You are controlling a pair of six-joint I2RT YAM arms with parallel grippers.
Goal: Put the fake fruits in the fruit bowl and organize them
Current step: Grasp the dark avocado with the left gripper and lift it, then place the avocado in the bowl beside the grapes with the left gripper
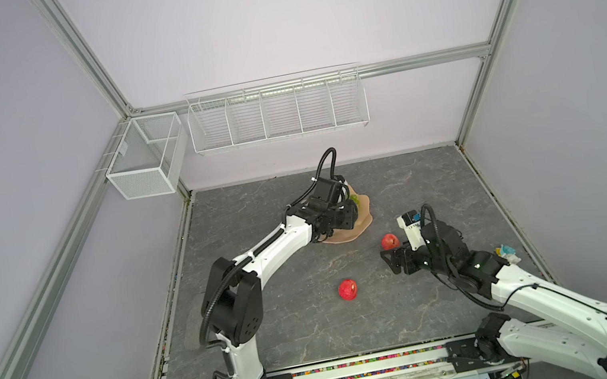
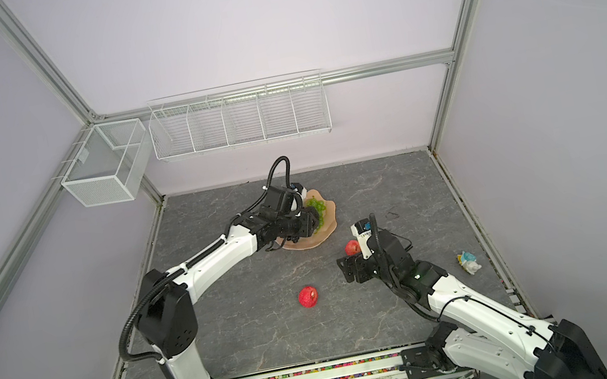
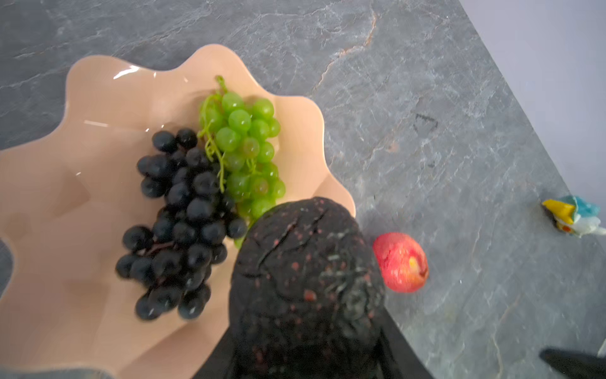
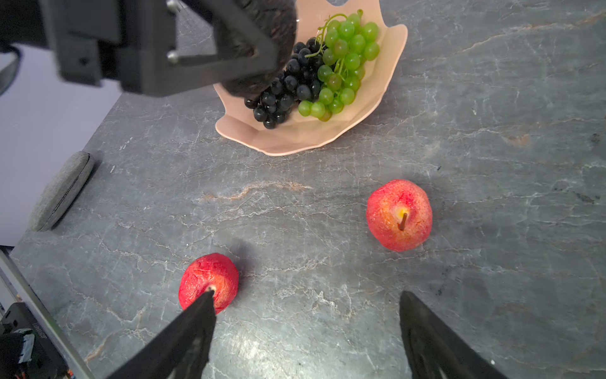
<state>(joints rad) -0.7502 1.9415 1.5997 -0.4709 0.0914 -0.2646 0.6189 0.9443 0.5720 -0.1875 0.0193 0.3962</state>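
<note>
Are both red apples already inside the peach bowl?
No, one red apple and the other red apple lie on the grey table, outside the fruit bowl.

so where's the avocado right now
The avocado is clamped in the left gripper, hanging over the rim of the fruit bowl right beside the dark grape bunch in the left wrist view. A red apple lies on the table just beyond that rim.

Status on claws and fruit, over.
Left claw shut on avocado, over fruit bowl. Right claw open, empty. Dark grapes, green grapes in bowl; red apples both outside. Nothing blocking.
</note>
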